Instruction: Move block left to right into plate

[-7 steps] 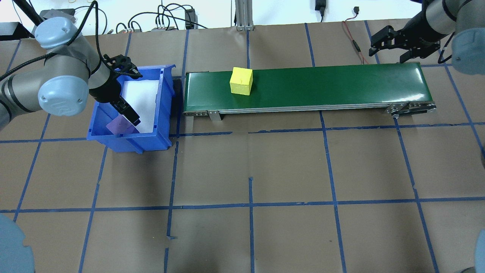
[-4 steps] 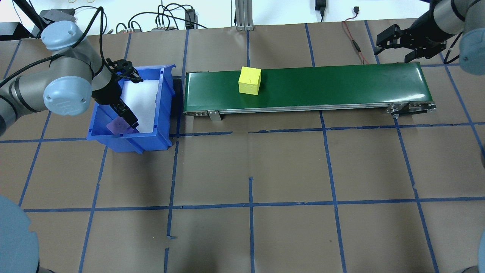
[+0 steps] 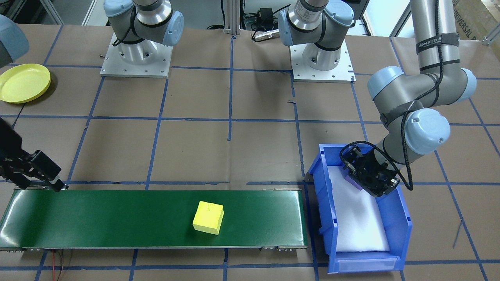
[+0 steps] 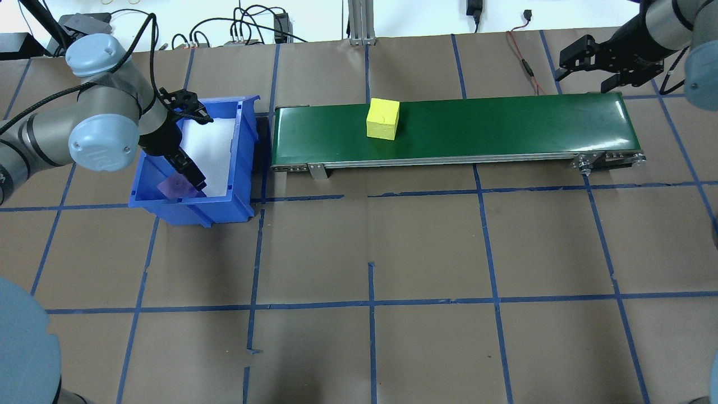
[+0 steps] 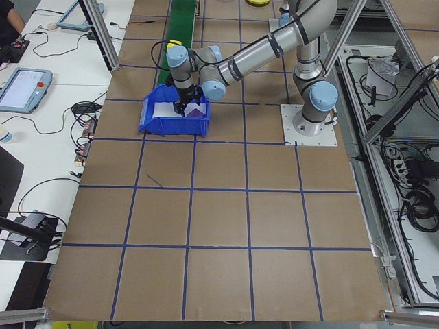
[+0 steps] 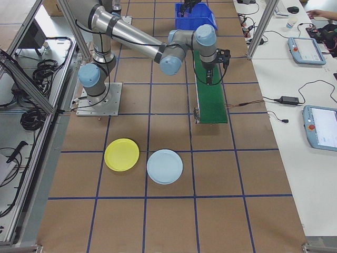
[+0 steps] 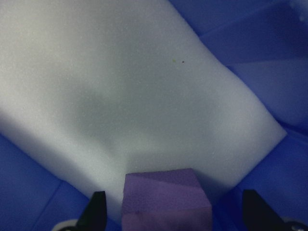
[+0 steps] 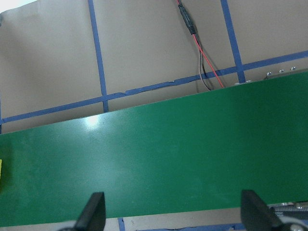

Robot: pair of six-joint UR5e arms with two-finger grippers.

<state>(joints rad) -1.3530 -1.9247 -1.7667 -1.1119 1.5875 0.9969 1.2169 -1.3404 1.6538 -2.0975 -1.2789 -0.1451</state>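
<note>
- Table (image 4: 426, 247): brown paper surface marked with a grid of blue tape lines.
- Green conveyor belt (image 4: 505, 126): runs left to right across the far part of the table in the overhead view, its left end just beside the blue bin.
- Blue bin (image 4: 238, 168): stands at the conveyor's left end, lined with a white foam sheet (image 7: 134, 96).
- Yellow plate (image 3: 23, 82): lies on the table on the robot's right side, well apart from the conveyor's right end and from both blocks. A pale blue plate (image 6: 165, 166) lies just beside it.
- Left gripper (image 4: 190, 143): reaches down into the bin. In its wrist view the fingers stand apart, one either side of the purple block, with a gap visible on each side; not clamped on it.
- Right gripper (image 4: 600, 70): hangs above the far right end of the conveyor, fingers spread, nothing between them. Its wrist view shows bare belt below.
- Yellow block (image 4: 382, 118): sits on the belt, left of the belt's middle in the overhead view, well apart from both grippers.
- Purple block (image 7: 163, 202): rests on the foam at the near end of the bin, between the left gripper's open fingers.
</note>
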